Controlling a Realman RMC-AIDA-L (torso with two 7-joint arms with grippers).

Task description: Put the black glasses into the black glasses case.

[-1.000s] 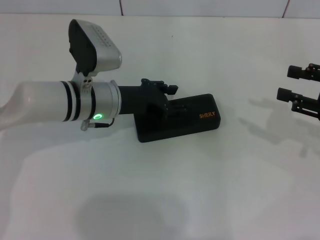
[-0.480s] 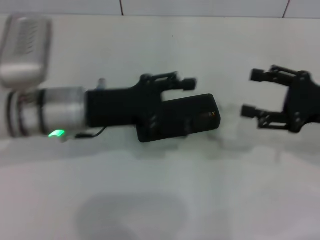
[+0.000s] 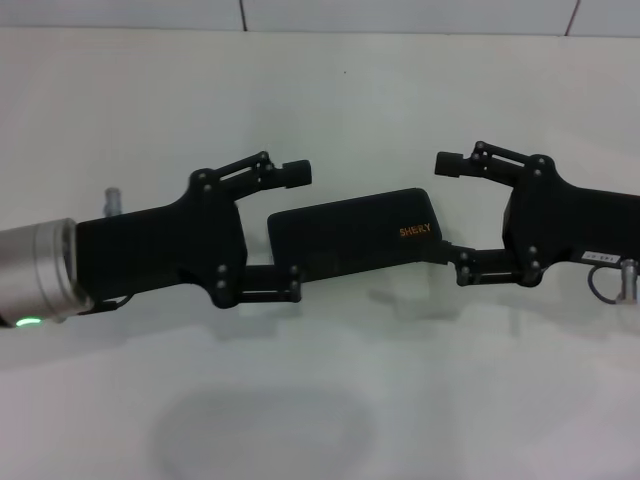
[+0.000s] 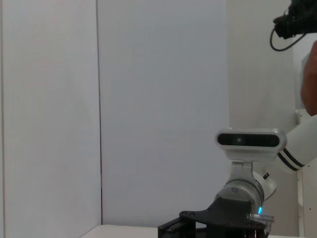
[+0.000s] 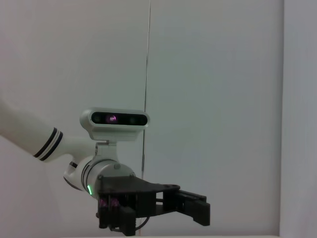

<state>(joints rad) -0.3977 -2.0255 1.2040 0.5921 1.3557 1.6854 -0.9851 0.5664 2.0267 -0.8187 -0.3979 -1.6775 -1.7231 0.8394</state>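
Observation:
The black glasses case [image 3: 350, 238] lies shut on the white table, lid up, with gold "SHERY" lettering near its right end. My left gripper [image 3: 294, 232] is open at the case's left end, one finger beyond it and one in front. My right gripper [image 3: 453, 217] is open at the case's right end, and its near finger [image 3: 470, 273] reaches the case's corner. I cannot tell whether either one touches the case. The black glasses are out of view.
The white table [image 3: 320, 400] stretches in front of the case, and a tiled wall edge runs along the back. The left wrist view shows the right arm's wrist camera [image 4: 247, 140]. The right wrist view shows the left arm's wrist camera [image 5: 115, 119].
My left gripper has swung from above the case to lie level at its left end, fingers spread. My right gripper has moved in from the far right to the case's right end.

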